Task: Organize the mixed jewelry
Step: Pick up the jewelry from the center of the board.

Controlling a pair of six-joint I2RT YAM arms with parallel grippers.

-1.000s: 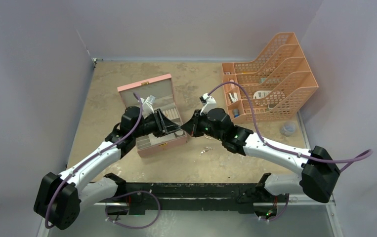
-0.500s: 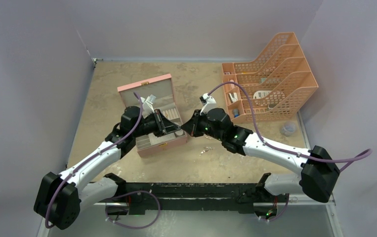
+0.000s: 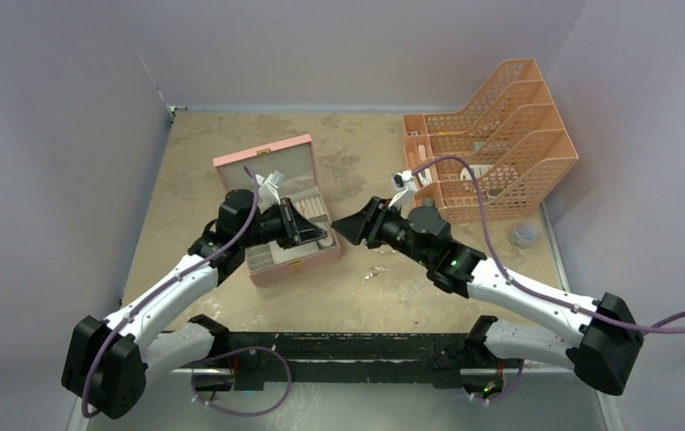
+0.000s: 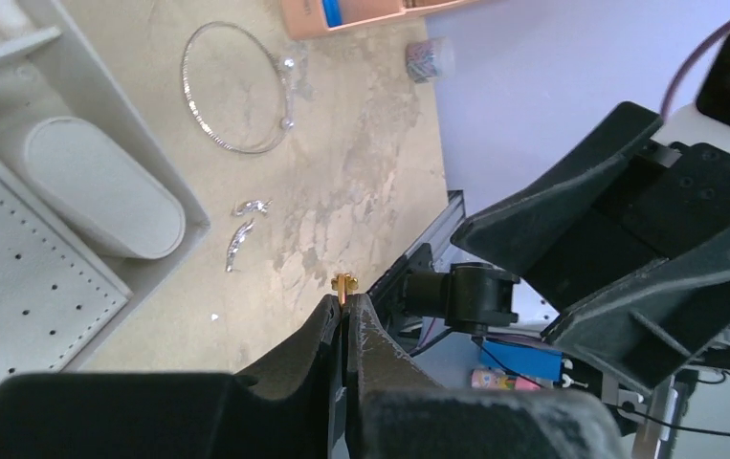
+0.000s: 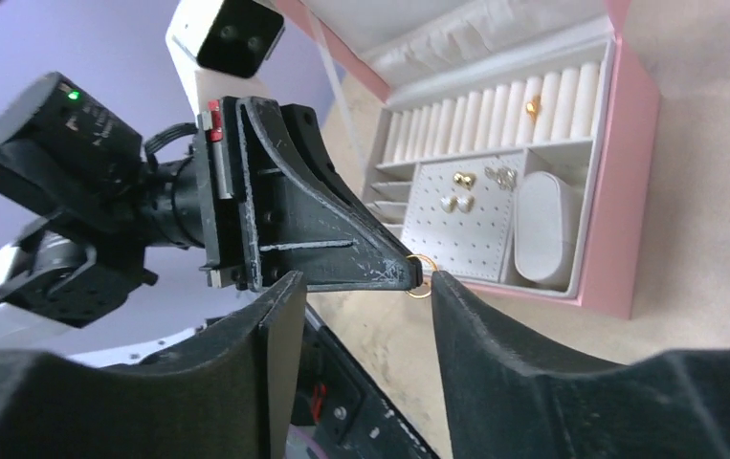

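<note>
A small gold ring (image 4: pixel 342 283) is pinched at the tip of my left gripper (image 4: pixel 345 304), which is shut on it. The same ring (image 5: pixel 419 277) shows in the right wrist view, sticking out of the left fingers (image 5: pixel 380 268). My right gripper (image 5: pixel 365 282) stands open just in front of it, holding nothing. From above, the left gripper (image 3: pixel 326 236) hovers at the right edge of the pink box (image 3: pixel 295 263), with the right gripper (image 3: pixel 342 225) a little apart. A large wire hoop (image 4: pixel 236 91) and silvery pieces (image 4: pixel 244 229) lie on the table.
The open box holds ring rolls with one gold ring (image 5: pixel 533 107), earrings on a perforated pad (image 5: pixel 458 191) and a white cushion (image 5: pixel 544 229). An orange file organiser (image 3: pixel 491 135) stands at the back right, with a small clear jar of colourful bits near the right edge.
My left gripper closed on the gold ring. My right gripper then opened, let the ring go and moved up a little.
</note>
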